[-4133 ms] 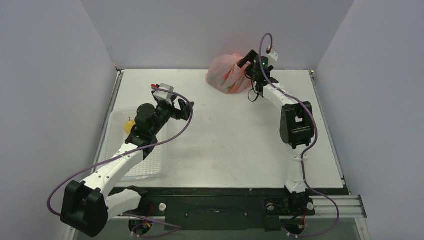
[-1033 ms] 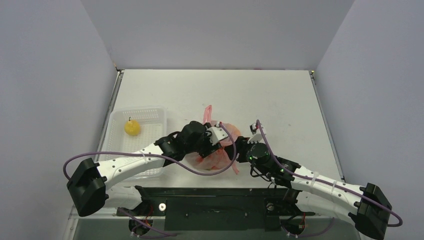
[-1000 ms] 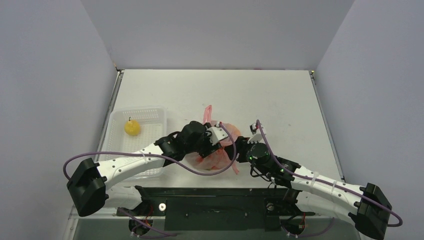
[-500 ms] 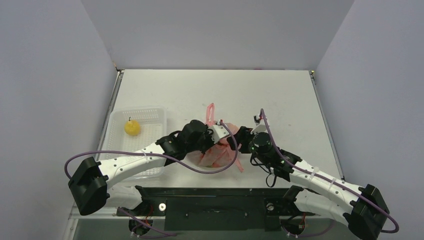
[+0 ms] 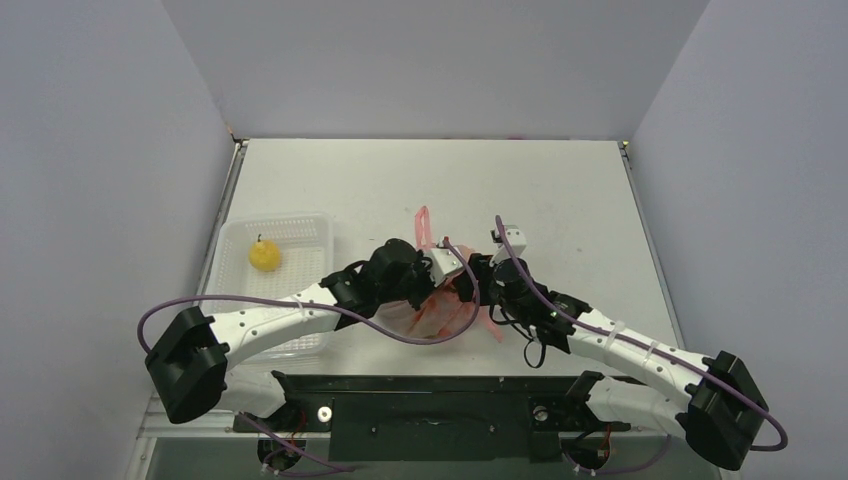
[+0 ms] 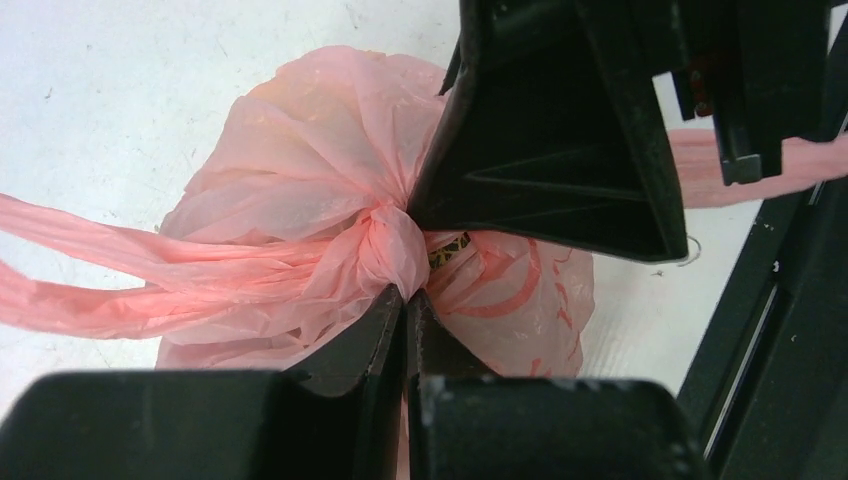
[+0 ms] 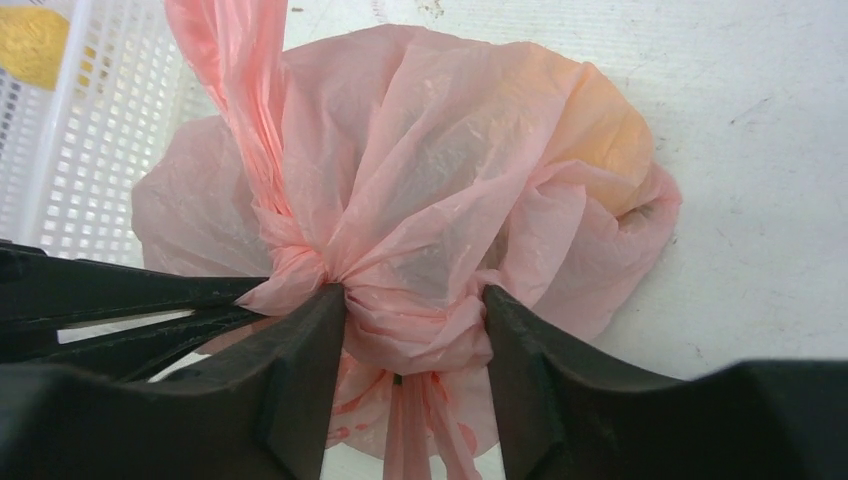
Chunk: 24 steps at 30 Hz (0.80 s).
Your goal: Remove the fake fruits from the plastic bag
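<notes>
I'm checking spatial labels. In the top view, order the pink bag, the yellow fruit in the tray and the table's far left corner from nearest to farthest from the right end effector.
1. The pink bag: between the fingers of the right end effector, front centre.
2. The yellow fruit: off to the left, in the white tray.
3. The table's far left corner: at the back left.

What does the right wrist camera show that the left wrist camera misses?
Only the right wrist view: the clear tray with a yellow fruit in it, and an orange-yellow lump showing through the film. Only the left wrist view: a dark rail past the table's edge. Both: the pink plastic bag lying on the white table, its bunched film pinched by the left gripper, with the right gripper still closing around it.
</notes>
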Available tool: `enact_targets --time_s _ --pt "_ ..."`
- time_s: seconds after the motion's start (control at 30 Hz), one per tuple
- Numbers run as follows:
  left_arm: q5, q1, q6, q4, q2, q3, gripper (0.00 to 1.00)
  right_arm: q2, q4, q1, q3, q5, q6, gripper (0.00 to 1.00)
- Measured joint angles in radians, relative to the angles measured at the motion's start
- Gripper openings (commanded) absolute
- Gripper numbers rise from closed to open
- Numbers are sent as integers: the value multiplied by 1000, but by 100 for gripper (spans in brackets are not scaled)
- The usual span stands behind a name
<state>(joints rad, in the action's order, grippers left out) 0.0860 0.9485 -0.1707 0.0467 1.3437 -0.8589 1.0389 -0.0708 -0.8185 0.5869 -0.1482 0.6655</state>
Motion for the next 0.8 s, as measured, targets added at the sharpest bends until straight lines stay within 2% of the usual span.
enact_targets --time_s 0.13,0.3,0.47,0.67,0.8 --pt "-1 0 7 -7 7 0 0 34 -17 4 35 -5 -7 19" --pt "-31 -8 25 -56 9 0 0 68 -26 35 97 -5 -15 1" --pt "-68 -60 88 -81 105 -95 0 151 -34 112 194 -3 -25 0" --pt "-78 -156 158 -87 325 -351 0 334 12 305 360 84 -17 0" --pt "-72 -215 188 -74 477 -548 0 478 43 431 507 194 6 0"
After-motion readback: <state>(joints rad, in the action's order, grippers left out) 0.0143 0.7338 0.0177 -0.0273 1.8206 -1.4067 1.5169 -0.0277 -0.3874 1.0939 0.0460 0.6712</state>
